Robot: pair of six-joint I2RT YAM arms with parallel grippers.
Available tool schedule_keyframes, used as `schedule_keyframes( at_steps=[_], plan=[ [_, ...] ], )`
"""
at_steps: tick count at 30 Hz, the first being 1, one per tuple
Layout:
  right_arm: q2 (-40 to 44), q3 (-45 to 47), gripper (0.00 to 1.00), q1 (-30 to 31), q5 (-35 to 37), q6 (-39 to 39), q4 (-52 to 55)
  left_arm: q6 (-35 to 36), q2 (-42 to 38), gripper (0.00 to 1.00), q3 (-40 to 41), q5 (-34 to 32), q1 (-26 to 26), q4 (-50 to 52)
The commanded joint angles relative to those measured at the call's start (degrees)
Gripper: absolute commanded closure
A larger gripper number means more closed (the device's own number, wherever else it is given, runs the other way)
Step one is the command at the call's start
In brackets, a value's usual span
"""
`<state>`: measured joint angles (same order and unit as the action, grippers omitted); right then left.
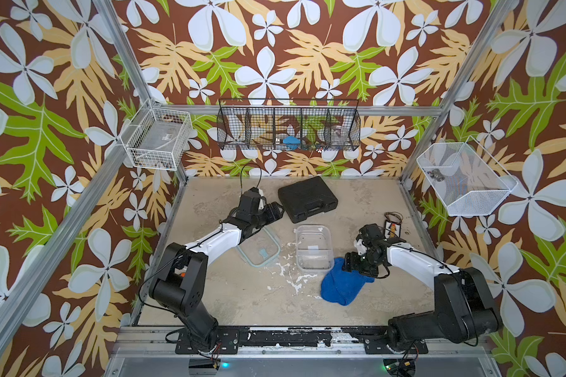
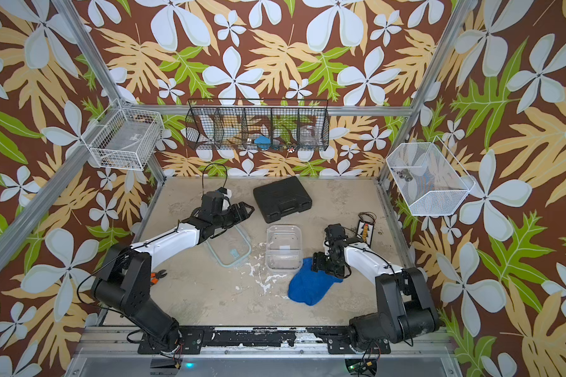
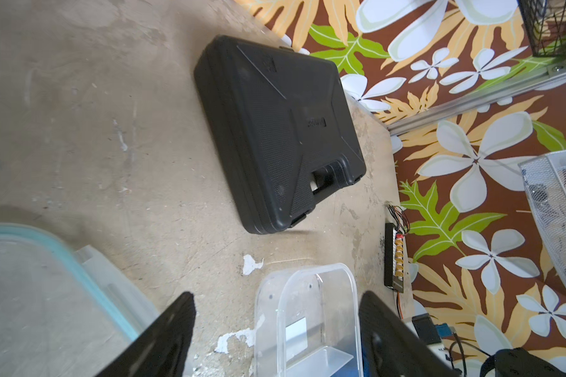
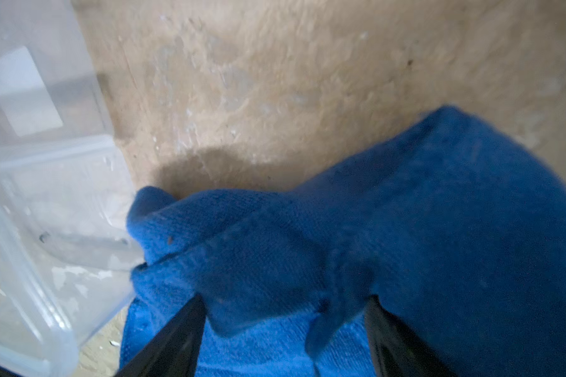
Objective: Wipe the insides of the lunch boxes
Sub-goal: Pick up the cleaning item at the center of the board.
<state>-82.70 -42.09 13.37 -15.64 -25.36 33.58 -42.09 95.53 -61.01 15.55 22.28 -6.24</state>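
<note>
I've got the tub (image 1: pixel 313 248) mid-table (image 1: pixel 242 293), its lid (image 1: pixel 260 248) lying just left of it, the cloth (image 1: pixel 339 289) touching its near right corner, the case (image 1: pixel 307 198) behind both.

Glossy plastic tub (image 1: pixel 313 248), terry cloth (image 1: pixel 337 289)

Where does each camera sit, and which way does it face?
Top views: high over the front edge, looking down on the table; left arm and right arm show whole.
Left wrist: behind the left gripper, facing the black case past open fingers.
Right wrist: behind the right gripper, facing down at the blue cloth between its fingers.
Shared: all see the tub.
</note>
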Motion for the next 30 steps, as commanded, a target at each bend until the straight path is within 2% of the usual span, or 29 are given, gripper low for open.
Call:
schedule_keyframes(
  at_steps=[1, 3, 5, 7, 10, 14, 19, 23, 25, 30],
  plan=[
    [-1.5, 1.1, 0.22, 1.2, 1.6, 1.4, 0.6, 0.6, 1.5, 0.19, -1.6, 1.1, 1.2, 0.0],
    [-2.8, 1.8, 0.23, 1.3, 2.6, 1.9, 0.3, 0.4, 2.6, 0.19, -2.3, 1.0, 2.0, 0.0],
    [-4.9, 1.6, 0.28, 1.3, 1.9, 1.8, -0.1, 0.2, 3.7, 0.20, -2.7, 1.4, 2.4, 0.0],
    [-6.5, 1.4, 0.42, 1.3, 1.3, 1.4, -0.5, -0.1, 4.6, 0.20, -3.0, 1.8, 2.5, 0.1],
    [-7.1, 1.4, 0.78, 1.3, 4.0, 1.6, -0.9, -0.1, 5.7, 0.20, -3.9, 1.9, 2.5, 0.3],
    [-4.7, -3.2, 1.00, 0.7, 9.9, 4.7, 2.4, 0.1, 7.1, 0.20, -5.8, 1.8, 2.5, 0.9],
    [0.5, -15.1, 1.00, -0.8, 7.4, 5.7, 2.6, 1.2, 9.1, 0.21, -8.9, 2.3, 3.2, 2.8],
    [1.0, -25.3, 1.00, -0.5, -2.4, 5.7, 1.2, 2.6, 8.6, 0.22, -9.3, 2.2, 4.3, 5.4],
    [1.4, -27.2, 1.00, 0.6, -7.3, 4.9, -1.7, 3.3, 8.1, 0.23, -8.9, 1.9, 4.8, 6.6],
    [1.7, -28.2, 1.00, 6.0, -12.5, 5.8, -3.0, 3.8, 7.7, 0.27, -7.5, 1.9, 6.1, 8.3]
  ],
)
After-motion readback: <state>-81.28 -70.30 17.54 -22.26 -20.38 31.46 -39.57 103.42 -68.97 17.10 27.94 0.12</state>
